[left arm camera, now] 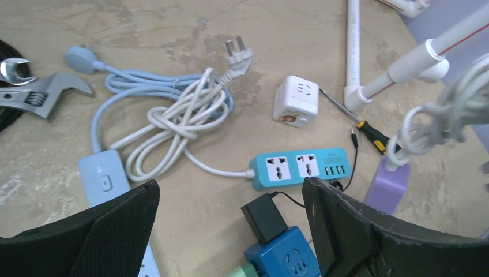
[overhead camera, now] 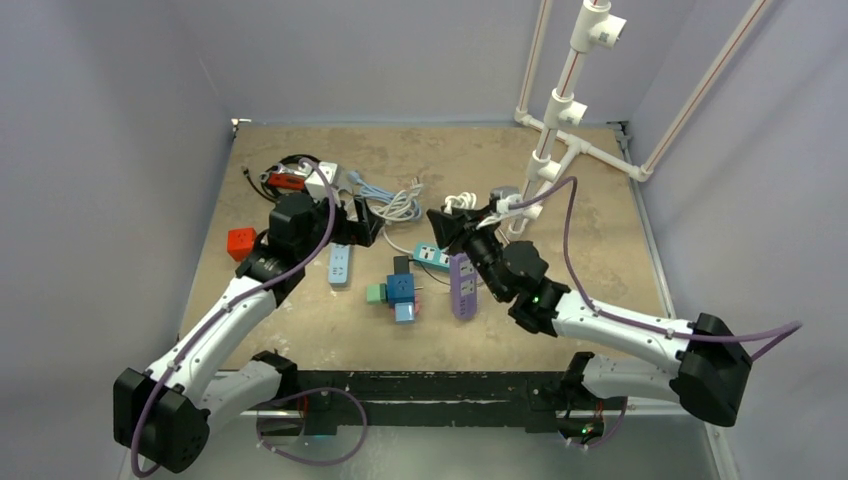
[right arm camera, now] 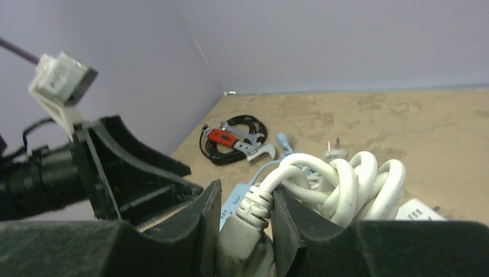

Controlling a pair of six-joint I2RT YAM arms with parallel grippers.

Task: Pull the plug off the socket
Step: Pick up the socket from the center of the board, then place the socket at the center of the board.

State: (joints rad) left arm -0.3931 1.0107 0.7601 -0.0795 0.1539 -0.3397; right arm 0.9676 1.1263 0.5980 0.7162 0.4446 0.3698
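Pulling step: the right gripper (right arm camera: pixel 247 199) was closed on the white plug (right arm camera: pixel 237 245), its pads clamped on either side of the plug body just below the ribbed cable collar.
Cable: the plug's coiled white cable (right arm camera: pixel 346 184) lay bunched just beyond the fingertips, above the counter (overhead camera: pixel 620 240).
Socket: the purple power strip (left arm camera: pixel 387 186) hung in the air from that coil in the left wrist view, above the counter.
Seating: the pins were hidden in every view, so the plug could not be confirmed free of the strip.
Left gripper: the left gripper (left arm camera: pixel 230 187) was wide open and held nothing. It hovered over the counter beside the light blue strip (left arm camera: pixel 105 179), apart from the purple one.
Pull line: a clean result had probably called for drawing the plug straight along its pins, without rocking it sideways.
Bracing: nothing visibly restrained the purple strip, so it had risen with the plug's cable. Pressing it down with the free left gripper would have been the sound remedy.
Hazard: the teal strip (left arm camera: pixel 300 167) and blue cube adapter (left arm camera: pixel 282 257) lay near. A dragged strip or swinging coil might have disturbed them.
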